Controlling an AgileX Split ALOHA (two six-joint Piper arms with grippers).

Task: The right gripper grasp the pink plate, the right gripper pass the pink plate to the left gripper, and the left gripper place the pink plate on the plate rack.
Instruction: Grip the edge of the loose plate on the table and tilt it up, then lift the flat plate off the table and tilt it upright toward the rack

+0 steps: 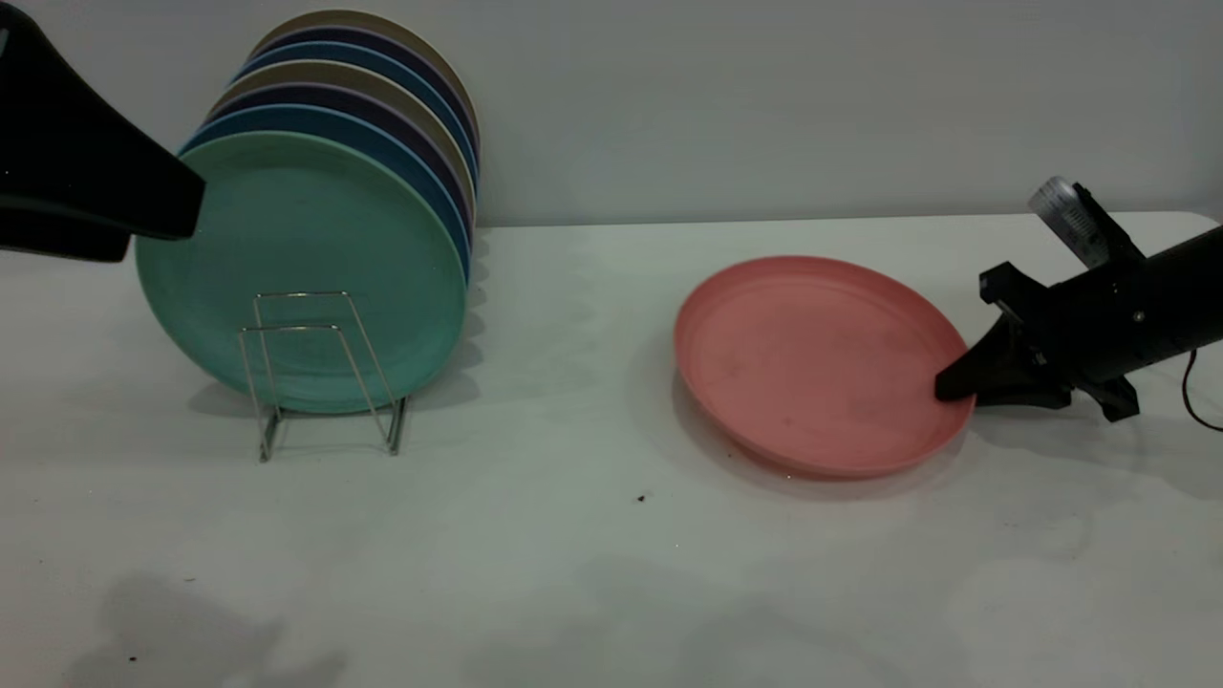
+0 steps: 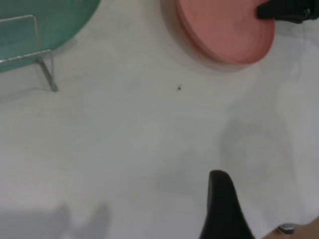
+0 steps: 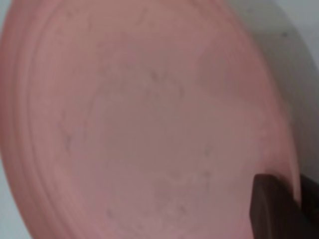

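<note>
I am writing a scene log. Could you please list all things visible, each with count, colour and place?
pink plate: one, salmon pink, on the table at the right, its right rim at the right tool.
plate rack: one, silver wire, on the table at the left.
racked plates: about eight, teal-green in front, then blue, purple, beige, upright in the rack.
table: one, white.
left tool: black, raised at far left.
right tool: black, at the pink plate's right rim.

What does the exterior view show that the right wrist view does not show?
Only the exterior view shows the plate rack, the green plate standing in it with further plates behind, and the left pincer raised beside them. Only the right wrist view shows faint specks on the plate's inside. Both show the pink plate with the right pincer at its rim.
</note>
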